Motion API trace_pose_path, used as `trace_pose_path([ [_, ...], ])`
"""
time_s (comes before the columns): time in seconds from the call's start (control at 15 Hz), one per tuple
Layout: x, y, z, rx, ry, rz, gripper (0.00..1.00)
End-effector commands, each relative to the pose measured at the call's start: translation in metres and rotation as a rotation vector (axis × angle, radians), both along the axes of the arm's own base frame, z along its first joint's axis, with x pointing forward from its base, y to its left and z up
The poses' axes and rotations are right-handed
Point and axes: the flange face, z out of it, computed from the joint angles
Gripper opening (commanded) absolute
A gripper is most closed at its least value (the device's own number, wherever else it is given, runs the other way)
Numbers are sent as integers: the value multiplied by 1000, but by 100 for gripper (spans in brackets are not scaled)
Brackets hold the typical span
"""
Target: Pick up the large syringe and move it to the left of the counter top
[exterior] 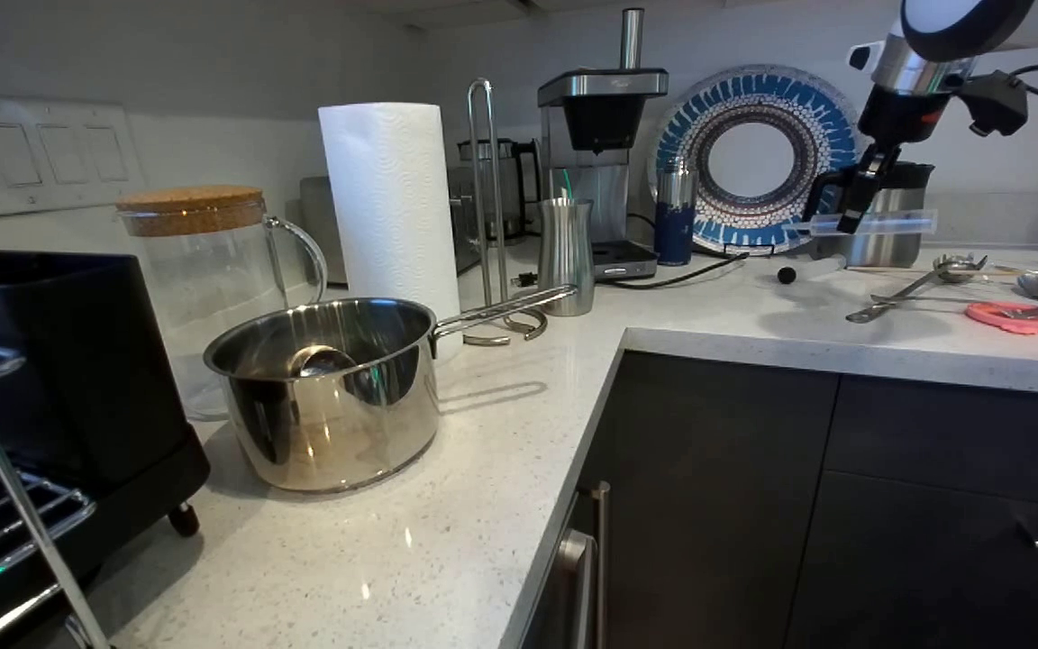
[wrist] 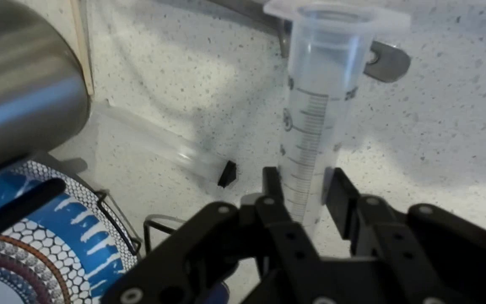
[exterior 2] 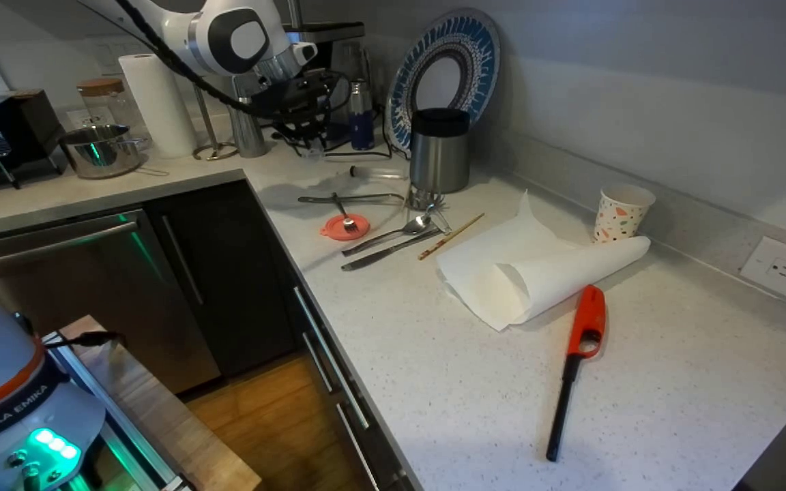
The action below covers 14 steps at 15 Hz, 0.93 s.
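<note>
Arm [exterior 2: 239,37] aloft; end effector [wrist: 305,183] slanted downward; clamped

White arm [exterior 2: 236,37], black screw-studded claw [wrist: 305,183]

In an exterior view the camera sits low and close to the shiny pot [exterior: 330,415], looking across the worktop [exterior: 447,559] to the big round plate [exterior: 751,160] farther away. In an exterior view the camera looks down from higher up, past the red lighter [exterior 2: 576,344] and on toward the plate; both exterior views share the part around the plate, with the pot to its left. The wrist view looks down from very near, with the pincer [wrist: 305,185] to the right of the plate.
</note>
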Motion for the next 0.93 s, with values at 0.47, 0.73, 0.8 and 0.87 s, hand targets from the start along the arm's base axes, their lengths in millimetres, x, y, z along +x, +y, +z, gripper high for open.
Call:
trace_pose_path([
  [0.47, 10, 1, 4, -37, -6, 181, 32],
  [0.73, 18, 5, -5, 98, 24, 261, 8],
  [0.8, 20, 8, -6, 142, 31, 297, 8],
  [0.87, 24, 6, -7, 176, 36, 336, 8],
])
